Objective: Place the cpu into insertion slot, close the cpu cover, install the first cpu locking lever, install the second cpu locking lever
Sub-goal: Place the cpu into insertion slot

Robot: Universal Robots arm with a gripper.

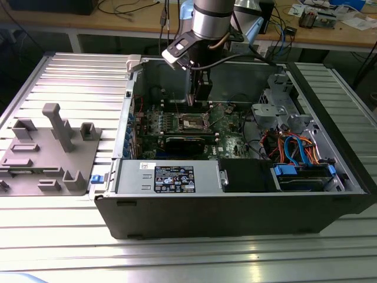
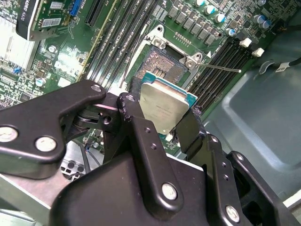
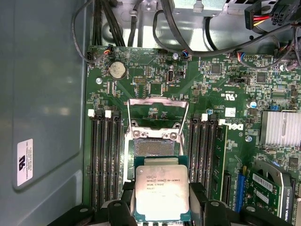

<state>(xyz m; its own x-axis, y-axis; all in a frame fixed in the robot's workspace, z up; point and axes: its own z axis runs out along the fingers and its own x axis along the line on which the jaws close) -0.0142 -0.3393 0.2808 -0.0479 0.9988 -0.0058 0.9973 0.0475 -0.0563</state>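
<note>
- The black two-finger gripper (image 2: 162, 110) is clamped on the cpu (image 3: 162, 195), a small flat square chip with a silver-grey metal top and a green border. Both wrist views show one black finger (image 3: 200, 202) pressed against each of two opposite chip edges.
- The chip is held flat, metal top up, above the green motherboard (image 3: 141, 70). It is not seated.
- The insertion slot (image 3: 154, 147), a square grey-gold contact field in a metal rim, lies uncovered mid-board between two banks of long black memory slots (image 3: 106, 160).
- In the first wrist view the chip's leading edge overlaps the slot's nearer rim. They do not touch.
- The cpu cover (image 3: 158, 100), a thin silver metal frame with a square window, is swung open on the side of the slot away from the chip.
- A thin metal locking lever (image 2: 218, 69) stands away from one slot corner, out over the memory slots.
- In the exterior view the silver arm (image 1: 210, 20) reaches down into the open black computer case (image 1: 235, 212), and the gripper is near the case's far wall.
- The case lies on a slotted aluminium table (image 1: 59, 71). A grey plastic fixture (image 1: 53, 147) sits beside the case, toward the table's edge on the exterior view's left.
</note>
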